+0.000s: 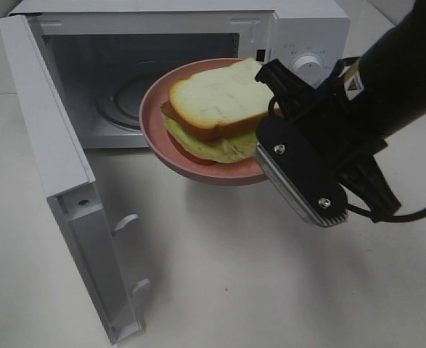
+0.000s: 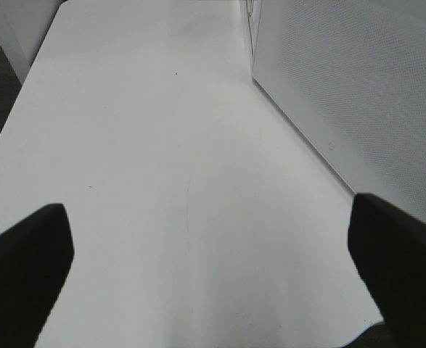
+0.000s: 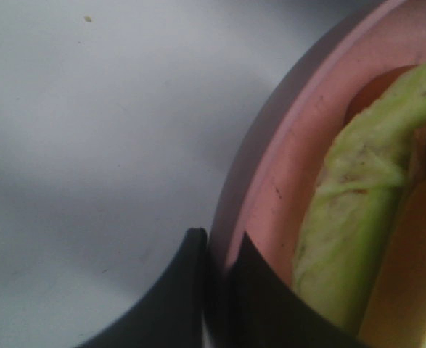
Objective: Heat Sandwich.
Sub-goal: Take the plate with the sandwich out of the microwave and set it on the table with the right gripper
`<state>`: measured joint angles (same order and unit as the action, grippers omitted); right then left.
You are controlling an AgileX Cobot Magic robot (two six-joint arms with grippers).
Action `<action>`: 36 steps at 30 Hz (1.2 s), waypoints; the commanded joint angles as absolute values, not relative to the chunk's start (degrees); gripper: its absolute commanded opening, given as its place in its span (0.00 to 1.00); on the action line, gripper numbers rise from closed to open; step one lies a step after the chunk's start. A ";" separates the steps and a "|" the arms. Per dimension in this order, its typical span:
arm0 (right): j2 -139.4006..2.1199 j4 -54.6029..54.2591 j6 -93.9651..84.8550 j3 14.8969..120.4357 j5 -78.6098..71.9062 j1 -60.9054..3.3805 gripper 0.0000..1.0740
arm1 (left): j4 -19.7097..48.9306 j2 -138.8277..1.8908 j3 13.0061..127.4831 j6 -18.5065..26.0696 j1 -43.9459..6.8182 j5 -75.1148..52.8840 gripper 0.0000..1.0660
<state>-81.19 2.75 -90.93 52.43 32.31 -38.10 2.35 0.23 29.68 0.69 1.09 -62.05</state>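
Exterior high: right gripper (image 1: 271, 109) clamped on plate (image 1: 198, 170) rim, sandwich (image 1: 216, 109) aloft at frame centre before open microwave (image 1: 162, 65). Next, level push inward. Left gripper (image 2: 213, 261) fingers apart, idle.

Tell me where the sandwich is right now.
The sandwich sits on the pink plate, held by the right gripper in front of the open microwave, mid-frame in the exterior view.

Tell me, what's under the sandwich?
The sandwich sits on a round pink plate, which the right gripper pinches by its rim, holding it in front of the open microwave. The plate's middle is hidden by the bread.
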 commanded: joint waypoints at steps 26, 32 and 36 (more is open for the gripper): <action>-63.71 21.49 -48.82 42.91 43.95 -38.16 0.00 | 2.35 1.09 29.62 0.69 1.20 -61.36 0.92; -63.71 26.76 -35.75 42.91 46.01 -38.16 0.00 | 2.35 1.09 29.62 0.69 1.20 -61.36 0.92; -63.71 29.51 -28.13 42.91 47.84 -38.16 0.00 | 2.35 1.09 29.62 0.69 1.20 -61.36 0.92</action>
<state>-64.46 26.76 -32.14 42.86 47.56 -38.10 2.35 0.23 29.68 0.69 1.09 -62.05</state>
